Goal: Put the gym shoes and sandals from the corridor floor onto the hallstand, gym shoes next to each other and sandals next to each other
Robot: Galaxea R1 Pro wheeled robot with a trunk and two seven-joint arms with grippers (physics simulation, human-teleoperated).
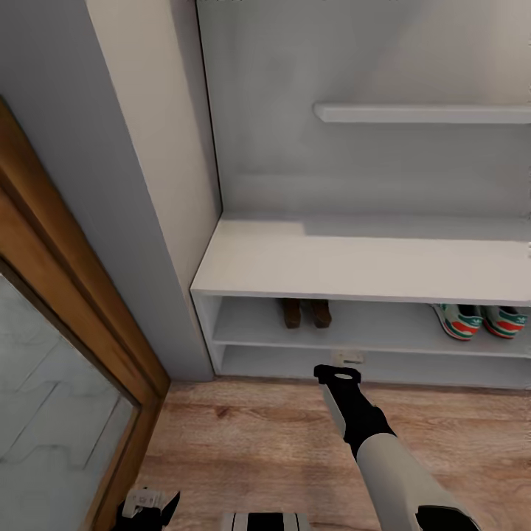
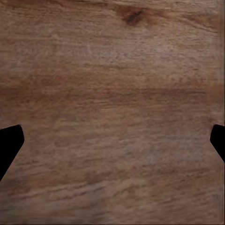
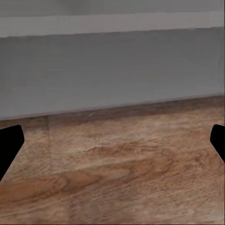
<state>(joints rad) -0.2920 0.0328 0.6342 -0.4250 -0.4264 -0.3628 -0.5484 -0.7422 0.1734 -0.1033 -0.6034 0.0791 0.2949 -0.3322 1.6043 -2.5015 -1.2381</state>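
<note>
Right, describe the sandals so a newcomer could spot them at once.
Start at the pale grey hallstand with its broad bench top. On its upper open shelf, toward the left end, the sandals sit side by side, above the right arm's tool. They are dark brown and slim, unlike the cream gym shoes with green stripes and red-orange labels further right on that shelf.

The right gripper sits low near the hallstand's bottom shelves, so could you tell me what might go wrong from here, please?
1. The right gripper, open and empty, hangs close to the hallstand front; swinging it upward could clip the shelf edge or the bench top.
2. The sandals sit just above it on the upper shelf; a careless sweep might drag them back onto the corridor floor.
3. The gym shoes lie just inside the head view's right edge, so a small turn of the head could put them out of sight.
</note>
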